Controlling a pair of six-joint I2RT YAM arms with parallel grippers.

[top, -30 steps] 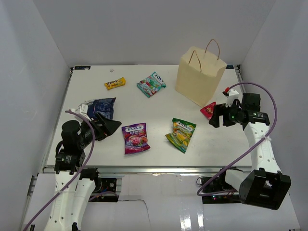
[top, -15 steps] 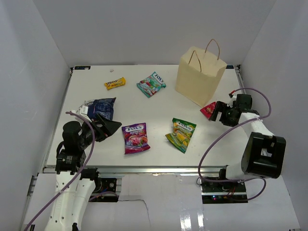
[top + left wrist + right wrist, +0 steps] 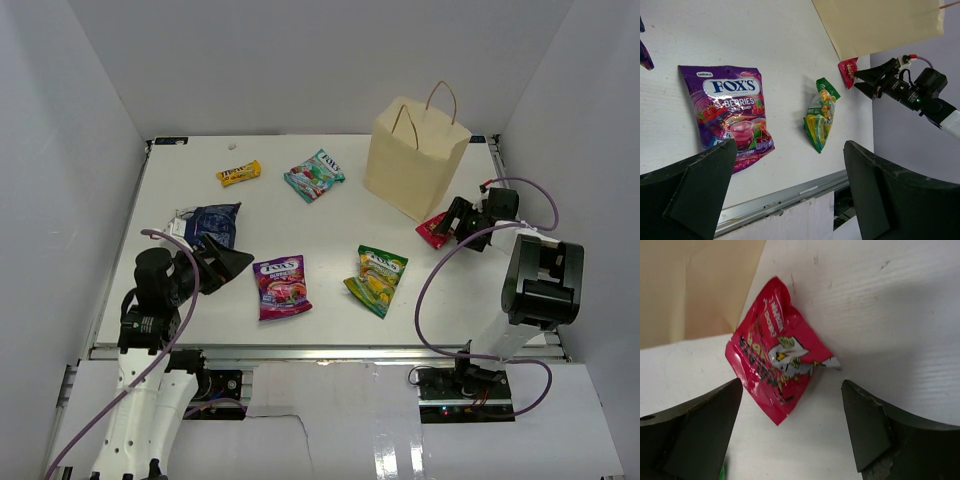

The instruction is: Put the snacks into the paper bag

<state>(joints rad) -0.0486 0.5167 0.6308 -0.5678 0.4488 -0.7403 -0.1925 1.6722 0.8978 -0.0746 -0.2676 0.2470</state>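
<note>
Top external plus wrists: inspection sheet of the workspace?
Surface: white table, faint scuffs.
Job's things: paper bag upright, far right; yellow bar, teal packet, dark blue packet, purple packet, green-yellow packet and red pouch all on the table.
Clutter: small white speck, far edge.
Grippers: left gripper open, empty; right gripper open, pouch tip between its fingers.
Cables: purple cables loop off both arms.
Surroundings: white walls on three sides.

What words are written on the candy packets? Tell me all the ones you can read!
"FOX'S": purple packet.
"BERRIES": same purple packet, below that.
Red pouch: black letters, too blurred to read.
Green-yellow packet, teal packet, yellow bar, dark blue packet: too small to read.
</note>
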